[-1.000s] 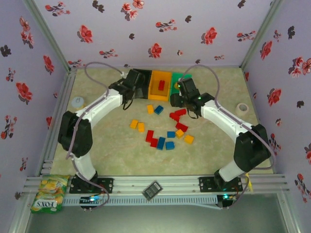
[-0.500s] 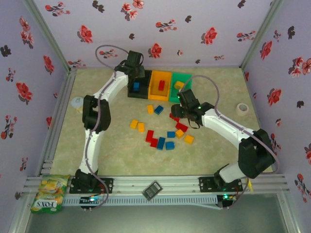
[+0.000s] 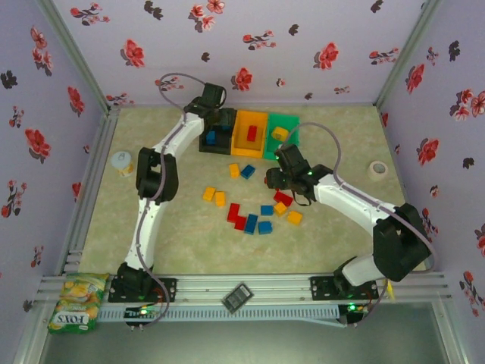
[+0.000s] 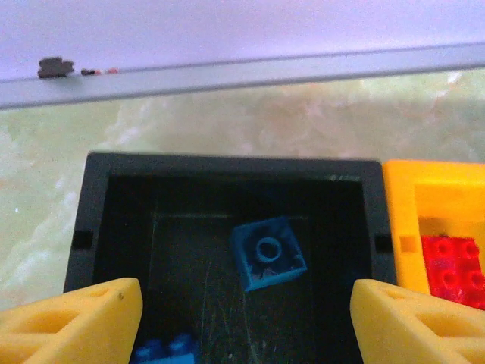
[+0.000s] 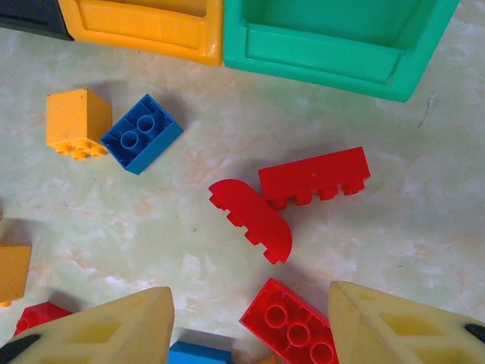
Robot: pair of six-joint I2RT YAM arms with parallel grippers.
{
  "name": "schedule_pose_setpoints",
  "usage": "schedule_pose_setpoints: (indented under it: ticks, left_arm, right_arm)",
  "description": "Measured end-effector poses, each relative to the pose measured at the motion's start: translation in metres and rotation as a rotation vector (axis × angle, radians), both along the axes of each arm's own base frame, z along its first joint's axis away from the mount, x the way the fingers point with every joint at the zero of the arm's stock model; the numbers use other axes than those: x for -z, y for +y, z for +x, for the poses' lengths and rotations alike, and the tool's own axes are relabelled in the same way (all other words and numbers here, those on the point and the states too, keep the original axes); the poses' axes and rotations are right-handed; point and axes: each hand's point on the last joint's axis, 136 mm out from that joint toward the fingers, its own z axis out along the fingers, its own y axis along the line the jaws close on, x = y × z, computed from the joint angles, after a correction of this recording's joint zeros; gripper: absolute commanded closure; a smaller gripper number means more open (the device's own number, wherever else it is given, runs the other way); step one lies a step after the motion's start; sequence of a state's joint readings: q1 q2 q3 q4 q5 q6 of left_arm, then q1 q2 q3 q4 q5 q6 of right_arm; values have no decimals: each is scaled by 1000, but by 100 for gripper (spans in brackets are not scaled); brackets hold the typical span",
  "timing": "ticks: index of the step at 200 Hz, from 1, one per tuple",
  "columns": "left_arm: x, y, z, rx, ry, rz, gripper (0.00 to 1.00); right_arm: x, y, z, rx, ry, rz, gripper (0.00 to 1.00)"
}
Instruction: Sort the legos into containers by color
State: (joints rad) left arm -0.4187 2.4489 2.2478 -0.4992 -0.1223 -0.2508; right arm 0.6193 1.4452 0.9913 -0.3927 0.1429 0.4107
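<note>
Overhead: small red, blue and yellow plastic bricks (image 3: 239,220) lie scattered on the surface (image 3: 167,227). Left wrist: left hand (image 4: 246,303) gapes empty over the black plastic bin (image 4: 227,165), which holds a blue brick (image 4: 268,252). Right wrist: right hand (image 5: 248,303), open and empty, is above a curved red brick (image 5: 251,220). It looks light and rigid, probably best pinched across its flat sides.

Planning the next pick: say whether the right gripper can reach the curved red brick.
Probably yes: the right gripper hangs open near the curved red brick, nothing covers it, though the oblong red brick crowds one end.
</note>
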Motion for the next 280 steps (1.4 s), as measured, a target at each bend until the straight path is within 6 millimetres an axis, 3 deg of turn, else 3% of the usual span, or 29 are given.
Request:
schedule_pose_setpoints:
  ticks: [22, 37, 86, 100, 115, 132, 173, 229, 280]
  left_arm:
    - [2, 7, -21, 5, 33, 11, 26]
    - [-7, 13, -38, 4, 41, 12, 26]
    - [-90, 23, -95, 5, -74, -72, 23]
    - [-101, 23, -114, 13, -102, -95, 22]
    - [-99, 19, -135, 28, -99, -101, 22]
    - [-83, 14, -153, 41, -65, -94, 22]
    - [-48, 15, -177, 36, 16, -70, 22]
    - [-67, 17, -183, 38, -28, -98, 22]
    - [-67, 22, -193, 45, -28, -93, 22]
  right_arm:
    - [6, -1, -4, 5, 11, -5, 43]
    - [11, -3, -6, 8, 22, -13, 43]
    - [24, -13, -17, 24, 65, -44, 44]
    - [30, -15, -23, 30, 81, -46, 45]
    - [36, -16, -33, 26, 101, -47, 45]
    - [41, -14, -47, 2, 127, -47, 44]
    - [50, -2, -75, -102, 167, -86, 42]
    - [64, -11, -82, -137, 193, -193, 42]
    - [74, -12, -78, -177, 209, -265, 45]
